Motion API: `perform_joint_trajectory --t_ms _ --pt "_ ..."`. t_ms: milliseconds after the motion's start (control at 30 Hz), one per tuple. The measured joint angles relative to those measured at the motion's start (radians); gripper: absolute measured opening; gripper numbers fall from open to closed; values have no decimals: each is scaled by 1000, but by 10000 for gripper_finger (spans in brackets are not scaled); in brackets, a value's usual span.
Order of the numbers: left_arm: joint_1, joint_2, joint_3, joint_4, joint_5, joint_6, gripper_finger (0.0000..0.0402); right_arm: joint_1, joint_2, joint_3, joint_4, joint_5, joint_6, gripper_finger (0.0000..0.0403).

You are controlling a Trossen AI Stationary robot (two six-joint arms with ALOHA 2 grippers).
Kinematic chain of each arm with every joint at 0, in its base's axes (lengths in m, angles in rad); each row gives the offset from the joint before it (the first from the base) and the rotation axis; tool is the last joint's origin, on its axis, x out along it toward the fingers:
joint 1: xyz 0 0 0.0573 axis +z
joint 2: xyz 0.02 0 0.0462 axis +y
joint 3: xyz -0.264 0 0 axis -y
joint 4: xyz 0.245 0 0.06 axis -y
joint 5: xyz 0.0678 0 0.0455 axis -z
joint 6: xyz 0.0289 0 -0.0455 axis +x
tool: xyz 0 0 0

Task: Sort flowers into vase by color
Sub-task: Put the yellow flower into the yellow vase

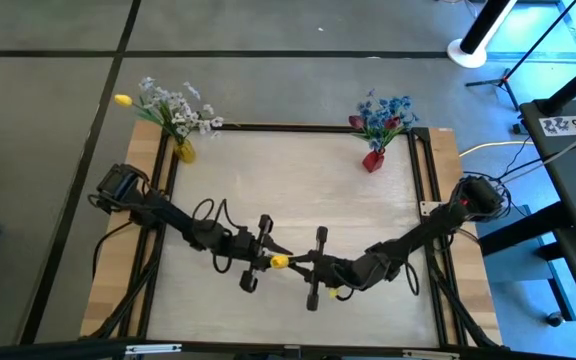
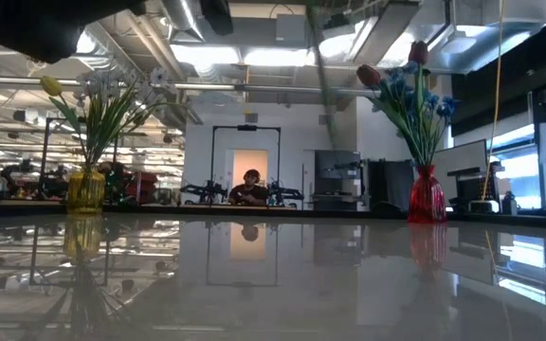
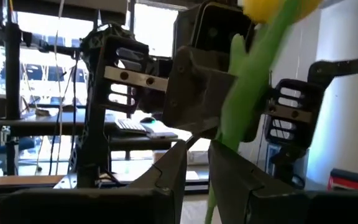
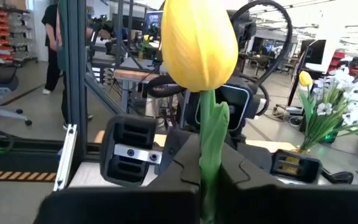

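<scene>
While both arms meet well above the table's near middle, a yellow tulip (image 1: 279,261) sits between the two grippers. Right gripper (image 1: 313,266) has its fingers (image 4: 244,177) closed tight on the tulip stem, bloom standing up just past the tips in the right wrist view. Left gripper (image 1: 261,254) faces it from the other side; its fingers (image 3: 169,171) are nearly closed with the green stem (image 3: 244,93) running close by them, but whether they actually pinch it is not clear, cannot tell. In the high view the bloom is at the left gripper's tip, and the two grippers are almost touching.

Yellow vase (image 1: 185,152) stands at the far left corner of the table with white sprays (image 1: 178,108) and another yellow tulip (image 1: 122,100) in it. Red vase (image 1: 373,160) stands at the far right with blue flowers (image 1: 386,112) and two dark red tulips (image 1: 356,122). Both vases are upright and well apart from the grippers.

Low view shows both vases at the far edge and a person (image 2: 251,189) seated in the room behind.
</scene>
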Motion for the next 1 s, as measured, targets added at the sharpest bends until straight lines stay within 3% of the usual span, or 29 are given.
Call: perform_joint_trajectory --t_ms 267,533,700,833,1000 --pt "1 0 20 -56 2 6 67 10 2 0 -6 4 -24 15" --pt "-4 0 20 -63 -6 12 83 85 -6 0 79 135 -187 5" --pt "-4 0 22 -63 0 7 133 83 -6 0 126 119 -213 14" --pt "-10 0 52 -63 78 62 161 62 -6 0 124 116 -213 12" --pt "-1 3 95 -103 -5 80 166 39 -7 0 124 13 -208 5"
